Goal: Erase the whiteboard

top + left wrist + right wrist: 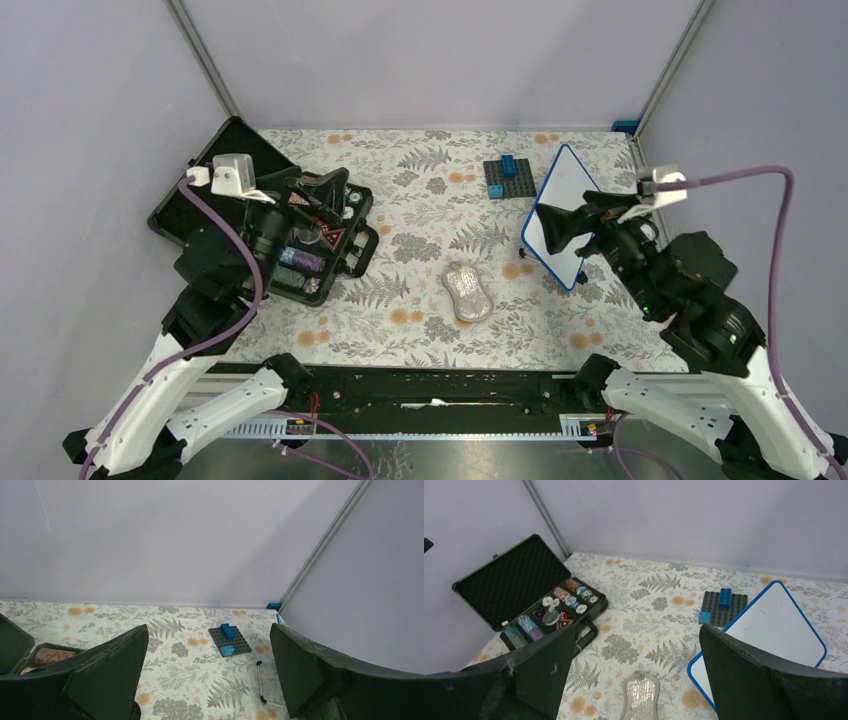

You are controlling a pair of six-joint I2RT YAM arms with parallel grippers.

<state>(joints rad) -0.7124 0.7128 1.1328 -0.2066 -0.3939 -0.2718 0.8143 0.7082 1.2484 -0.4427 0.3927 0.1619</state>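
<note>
**Both grippers empty, board unbraced: main risk is shoving it**

Left side: left gripper (pixel 208 628) hangs over the open black case (pixel 196 196), fingers wide apart, nothing between them. The case holds poker chips (pixel 574 594) and its lid stands up behind. Any careless swing or drop here could clip the lid or scatter chips. This arm is also well apart from the board, so it can't steady it.

Centre: a glittery oval pad (pixel 468 291) lies flat on the floral cloth (pixel 400 300), touched by neither arm. It could be the wiper, can't confirm. It sits low and flat, so jaws closing on it may pinch the cloth and drag everything on it.

Right of centre, far side: grey studded plate (pixel 508 178) with blue bricks (pixel 511 166) on it, near the board's left edge.

Right: the whiteboard (pixel 567 183) stands propped up on the cloth at the right of the table, turned at an angle. The right gripper (pixel 638 629) hovers over its middle, fingers spread, holding nothing. The surface looks blank in the right wrist view, with no writing I can make out, so the erasing is probably done, or the marks are too faint to see. If the bare fingers go down, nothing pins the board: it could slide or spin toward the plate, or off to the right wall
</note>
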